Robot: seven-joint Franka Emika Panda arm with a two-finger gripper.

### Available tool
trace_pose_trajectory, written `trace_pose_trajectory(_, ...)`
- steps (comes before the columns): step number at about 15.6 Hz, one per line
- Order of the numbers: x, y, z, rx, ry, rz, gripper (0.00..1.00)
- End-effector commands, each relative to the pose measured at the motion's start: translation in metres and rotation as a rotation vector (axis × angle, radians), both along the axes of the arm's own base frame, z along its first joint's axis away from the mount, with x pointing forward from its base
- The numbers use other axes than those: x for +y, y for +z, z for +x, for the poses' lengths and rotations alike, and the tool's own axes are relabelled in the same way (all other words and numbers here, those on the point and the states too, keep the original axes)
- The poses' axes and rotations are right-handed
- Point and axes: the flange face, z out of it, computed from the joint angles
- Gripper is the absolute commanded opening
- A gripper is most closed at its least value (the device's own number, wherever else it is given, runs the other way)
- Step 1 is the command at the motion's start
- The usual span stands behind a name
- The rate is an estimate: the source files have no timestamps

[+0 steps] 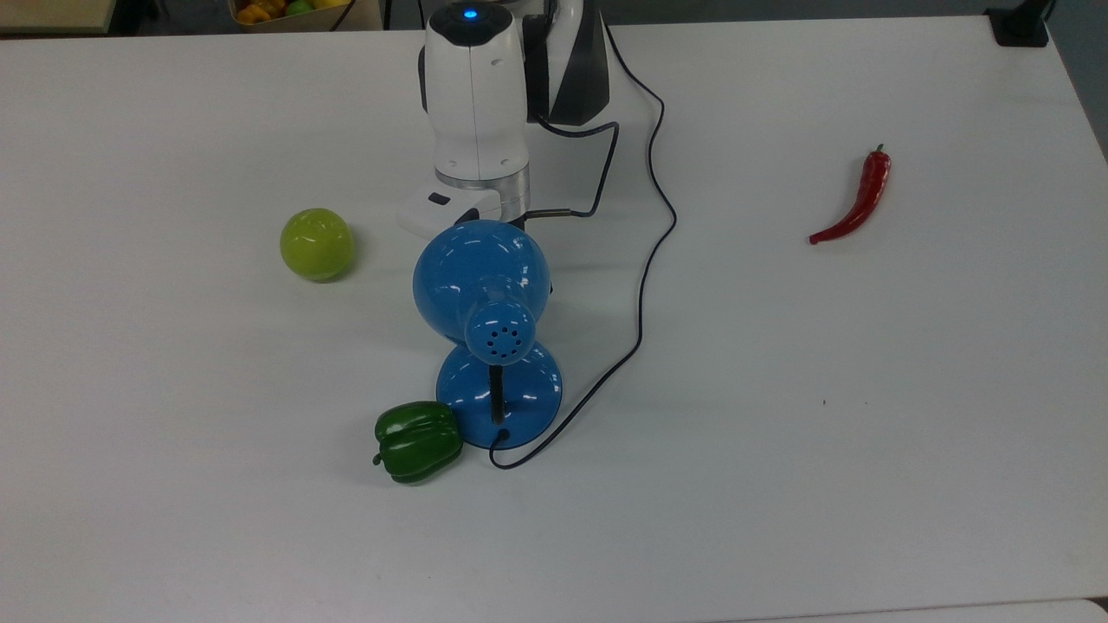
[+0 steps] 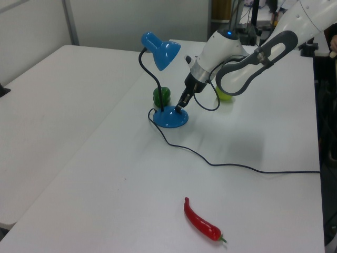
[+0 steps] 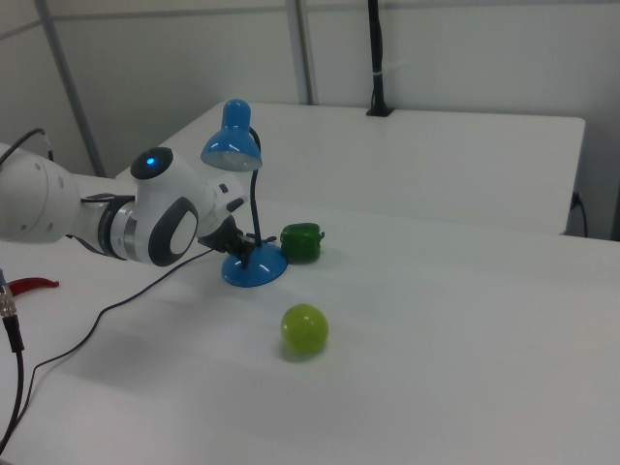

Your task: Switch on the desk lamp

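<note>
- White table under everything, grey wall far behind in the right view.
- Blue desk lamp standing near the middle of the table, shade tipped toward the arm, round base flat on the top.
- Thin black cord running from the base away past the arm.
- Gripper down at the lamp's base, tip touching the base's edge in the left view; the fingers are shut.
- Green pepper just beside the base, on the top view's left.
- Green apple further off, on the top view's left.
- Red chilli well apart, on the top view's right.
</note>
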Motion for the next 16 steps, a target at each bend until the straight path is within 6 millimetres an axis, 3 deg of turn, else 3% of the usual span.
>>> trace_pose_trajectory(1, 0.002, -0.020, -0.002, 0.005, 0.010, -0.009, 0.00)
trace_pose_trajectory(10, 0.001, -0.026, -0.003, 0.019, 0.008, -0.010, 0.00)
trace_pose_trajectory(12, -0.002, -0.011, -0.004, 0.007, 0.000, -0.005, 0.00)
trace_pose_trajectory(16, -0.004, 0.020, -0.026, 0.058, 0.001, -0.005, 0.00)
